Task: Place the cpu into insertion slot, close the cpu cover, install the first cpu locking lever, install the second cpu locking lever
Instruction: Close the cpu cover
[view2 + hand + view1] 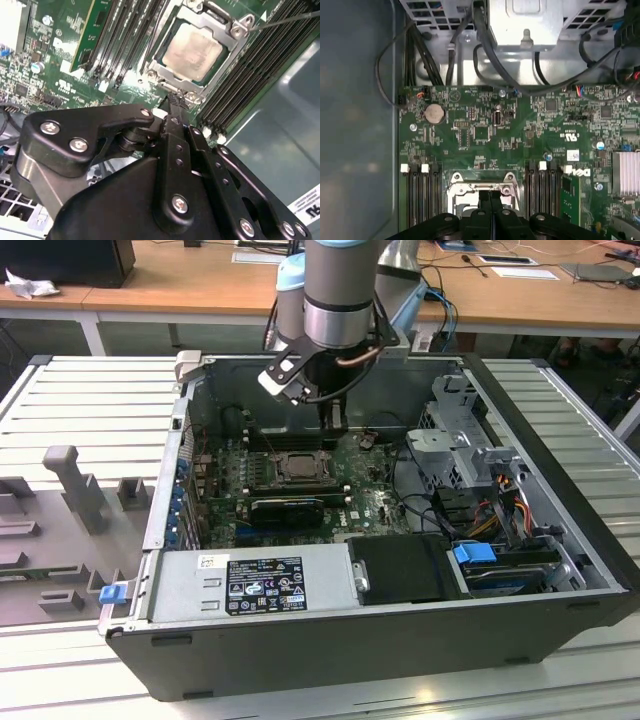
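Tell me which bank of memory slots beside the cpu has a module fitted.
The bank carrying the green module, on the side of the cpu away from the case wall. The other bank, next the wall, shows only bare black slots.

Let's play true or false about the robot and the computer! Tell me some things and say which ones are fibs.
1. The gripper is carrying the cpu. False: the cpu lies flat on the green board, framed by the cpu cover.
2. The gripper's fingers are pressed together. True.
3. A round silver battery sits on the green board. True.
4. The gripper's tip hangs over the big grey box with the stickers. False: it is right at the edge of the cpu cover.
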